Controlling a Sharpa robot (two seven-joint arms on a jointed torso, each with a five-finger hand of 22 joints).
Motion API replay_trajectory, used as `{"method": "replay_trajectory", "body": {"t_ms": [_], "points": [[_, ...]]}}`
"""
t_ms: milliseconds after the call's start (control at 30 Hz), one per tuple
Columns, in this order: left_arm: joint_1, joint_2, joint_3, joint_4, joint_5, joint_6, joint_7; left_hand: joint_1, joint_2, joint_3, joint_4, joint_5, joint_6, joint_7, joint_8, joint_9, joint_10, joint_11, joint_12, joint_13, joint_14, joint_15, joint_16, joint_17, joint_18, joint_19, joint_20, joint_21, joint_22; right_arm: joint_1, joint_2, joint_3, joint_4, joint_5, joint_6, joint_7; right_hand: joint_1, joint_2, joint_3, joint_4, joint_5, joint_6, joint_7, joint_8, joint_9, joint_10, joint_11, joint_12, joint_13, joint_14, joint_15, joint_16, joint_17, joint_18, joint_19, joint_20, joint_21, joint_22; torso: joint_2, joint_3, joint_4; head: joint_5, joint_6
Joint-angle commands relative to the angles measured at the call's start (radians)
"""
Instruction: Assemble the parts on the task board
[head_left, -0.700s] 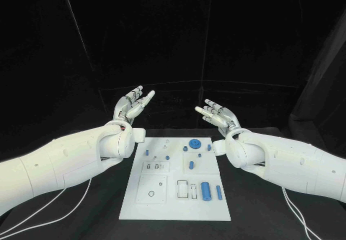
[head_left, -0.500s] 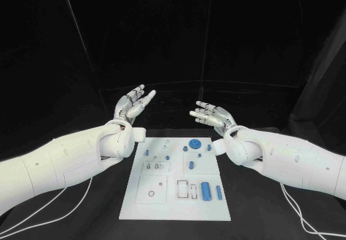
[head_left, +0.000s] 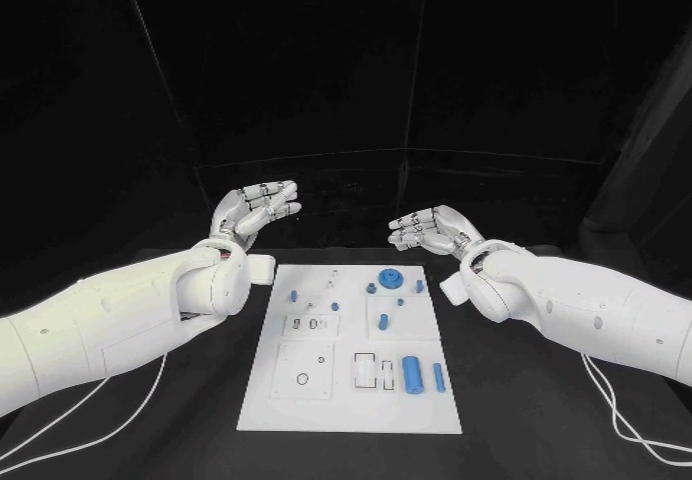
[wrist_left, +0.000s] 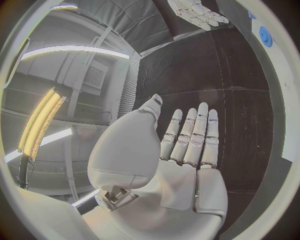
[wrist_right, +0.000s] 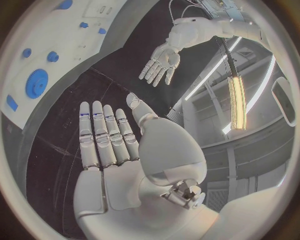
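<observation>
Currently left silver many-fingered robot hand (head_left: 254, 209) raised above far edge of black surface (head_left: 195, 400), fingers apart, holding nothing, touching nothing. Right silver robot hand (head_left: 430, 230) likewise raised, fingers partly curled, palm bare. White rectangular task board (head_left: 353, 410) flat mid-surface between both arms, small blue parts (head_left: 411, 374) on it, round blue gear-like disc (head_left: 389, 277) near far edge. No legible writing.

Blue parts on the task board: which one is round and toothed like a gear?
The blue gear at the far end of the task board, nearest the right hand. The other parts are pegs, cylinders or bars.
</observation>
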Motion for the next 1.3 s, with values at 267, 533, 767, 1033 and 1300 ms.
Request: {"method": "replay_trajectory", "body": {"t_ms": [267, 533, 767, 1033, 1300], "points": [[0.002, -0.060, 0.001, 0.073, -0.062, 0.115, -0.012, -0.008, 0.037, -0.017, -0.065, -0.001, 0.117, 0.019, -0.022, -0.018, 0.146, -0.033, -0.018, -0.010, 0.144, -0.037, -0.019, -0.012, 0.015, 0.165, -0.029, 0.012, -0.019, 0.027, -0.001, 0.002, -0.016, -0.426, 0.005, -0.093, 0.016, -0.050, 0.092, -0.020, 0.005, 0.157, -0.029, -0.025, -0.002, 0.198, -0.049, -0.044, 0.003, 0.321, -0.086, 0.032, 0.022, 0.020, 0.252, -0.091, 0.136, 0.041, 0.042, -0.0045, 0.0194, -0.016, 0.003], [0.002, -0.115, 0.001, 0.154, -0.078, 0.121, -0.017, -0.009, 0.041, -0.020, -0.082, 0.000, 0.135, 0.016, -0.033, -0.019, 0.171, -0.038, -0.030, -0.009, 0.170, -0.043, -0.028, -0.011, 0.015, 0.189, -0.034, 0.003, -0.029, 0.047, 0.012, 0.004, -0.014, -0.732, 0.079, -0.196, 0.027, -0.090, 0.120, -0.018, 0.004, 0.191, -0.046, -0.042, -0.003, 0.245, -0.082, -0.065, 0.003, 0.509, -0.134, 0.176, 0.112, 0.018, 0.386, -0.163, 0.320, 0.138, 0.075, -0.0065, 0.0323, -0.030, 0.011], [0.001, -0.150, 0.000, 0.231, -0.080, 0.121, -0.019, -0.008, 0.041, -0.020, -0.087, -0.001, 0.136, 0.016, -0.036, -0.019, 0.172, -0.038, -0.034, -0.010, 0.172, -0.043, -0.030, -0.011, 0.015, 0.193, -0.035, 0.001, -0.031, 0.062, 0.030, 0.004, -0.011, -0.924, 0.138, -0.262, -0.001, -0.116, 0.159, -0.015, -0.003, 0.176, -0.052, -0.057, -0.004, 0.203, -0.080, -0.069, 0.002, 0.506, -0.136, 0.422, 0.251, 0.015, 0.389, -0.168, 0.463, 0.226, 0.104, -0.0103, 0.0499, -0.047, 0.019], [0.000, -0.169, -0.001, 0.295, -0.080, 0.123, -0.028, -0.012, 0.041, -0.023, -0.091, -0.001, 0.136, 0.017, -0.043, -0.020, 0.171, -0.037, -0.043, -0.011, 0.171, -0.042, -0.039, -0.012, 0.014, 0.199, -0.035, -0.003, -0.035, 0.077, 0.047, 0.004, -0.009, -1.020, 0.199, -0.310, -0.022, -0.134, 0.188, -0.010, -0.020, 0.152, -0.055, -0.055, -0.003, 0.161, -0.073, -0.067, 0.004, 0.495, -0.129, 0.780, 0.557, 0.009, 0.374, -0.156, 0.669, 0.395, 0.133, -0.0156, 0.0646, -0.065, 0.020], [0.001, -0.182, -0.001, 0.316, -0.080, 0.122, -0.035, -0.017, 0.040, -0.026, -0.094, -0.001, 0.135, 0.020, -0.049, -0.020, 0.169, -0.034, -0.050, -0.011, 0.169, -0.040, -0.045, -0.013, 0.014, 0.202, -0.034, -0.007, -0.039, 0.081, 0.059, 0.004, -0.009, -1.045, 0.228, -0.327, -0.023, -0.136, 0.201, -0.009, -0.022, 0.146, -0.055, -0.054, -0.003, 0.162, -0.071, -0.067, 0.004, 0.491, -0.126, 0.957, 0.740, -0.006, 0.374, -0.148, 0.803, 0.543, 0.150, -0.0171, 0.0671, -0.072, 0.023]]}}
